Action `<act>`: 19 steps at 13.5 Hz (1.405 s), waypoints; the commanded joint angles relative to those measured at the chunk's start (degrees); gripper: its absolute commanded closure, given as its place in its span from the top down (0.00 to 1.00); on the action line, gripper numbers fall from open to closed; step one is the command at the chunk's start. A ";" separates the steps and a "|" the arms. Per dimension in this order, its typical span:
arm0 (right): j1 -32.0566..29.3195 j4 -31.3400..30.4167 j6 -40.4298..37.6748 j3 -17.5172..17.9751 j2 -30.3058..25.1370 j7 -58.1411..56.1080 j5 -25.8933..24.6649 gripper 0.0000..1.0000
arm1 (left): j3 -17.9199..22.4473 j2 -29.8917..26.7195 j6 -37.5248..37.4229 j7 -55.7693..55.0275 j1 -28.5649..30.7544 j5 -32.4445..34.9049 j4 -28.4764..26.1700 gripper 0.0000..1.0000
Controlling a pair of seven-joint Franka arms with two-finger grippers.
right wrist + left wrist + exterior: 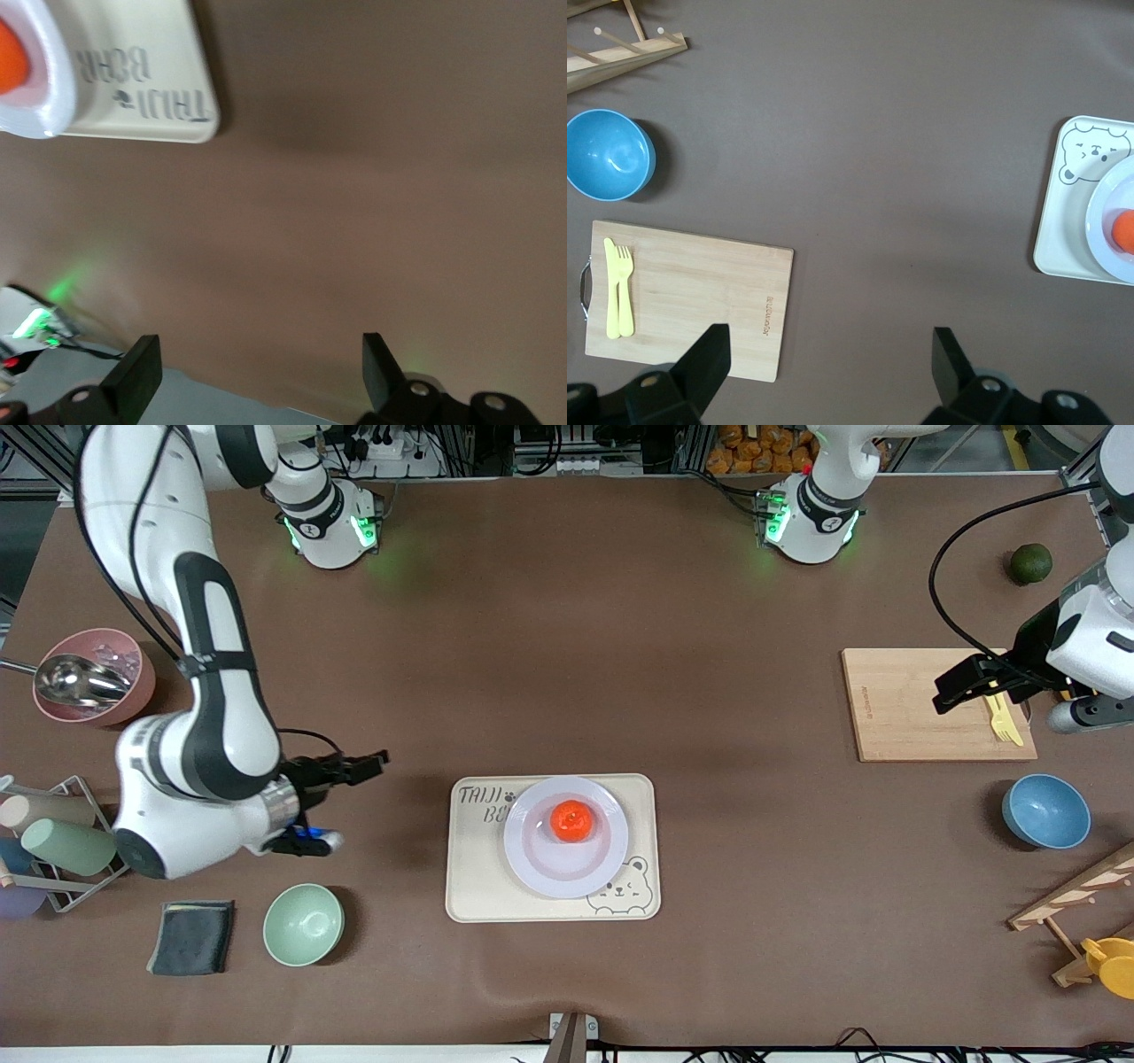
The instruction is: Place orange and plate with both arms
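Observation:
The orange (571, 820) sits in the middle of the pale plate (542, 868), which rests on a cream bear-printed tray (478, 886) near the table's centre. My right gripper (372, 764) hovers open and empty beside the tray, toward the right arm's end. In the right wrist view its gripper (259, 365) is empty, with the orange (11, 57), the plate (49, 88) and the tray (142, 88) at one corner. My left gripper (946, 689) hangs open over the wooden board's edge. The left wrist view shows that gripper (828, 354) empty, with the orange (1125, 232) and the plate (1103, 212) at the frame's edge.
A wooden cutting board (912, 708) carries yellow cutlery (1003, 720). Close by are a blue bowl (1045, 810), a dark green fruit (1030, 563) and a wooden rack (1076, 903). At the right arm's end stand a pink bowl with a scoop (93, 677), a cup rack (53, 841), a green bowl (303, 924) and a dark cloth (192, 936).

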 commanded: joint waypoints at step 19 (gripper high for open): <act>-15.88 -23.41 8.63 9.84 -46.36 3.16 -24.85 1.00 | -0.16 -0.69 0.27 0.61 0.37 -0.32 0.36 1.00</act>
